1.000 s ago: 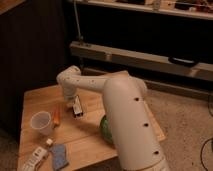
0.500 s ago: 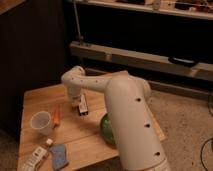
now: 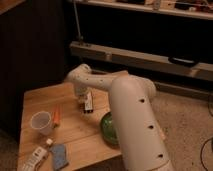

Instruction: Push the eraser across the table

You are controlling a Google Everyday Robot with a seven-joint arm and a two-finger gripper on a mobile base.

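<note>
Camera view, from the left: a white cup (image 3: 41, 122), a thin orange stick (image 3: 56, 115) and, near the front edge, a white remote-like object (image 3: 33, 157) and a blue pad (image 3: 59, 155) lie on the table (image 3: 75, 132). Mid-table the gripper (image 3: 86, 103) reaches down at the eraser (image 3: 88, 105), a small white and dark block just under its tip; I cannot tell how its jaws stand. The green bowl (image 3: 109, 128) sits close on the right, so a skewed push could spin the eraser off the tip or run it into the bowl.
</note>
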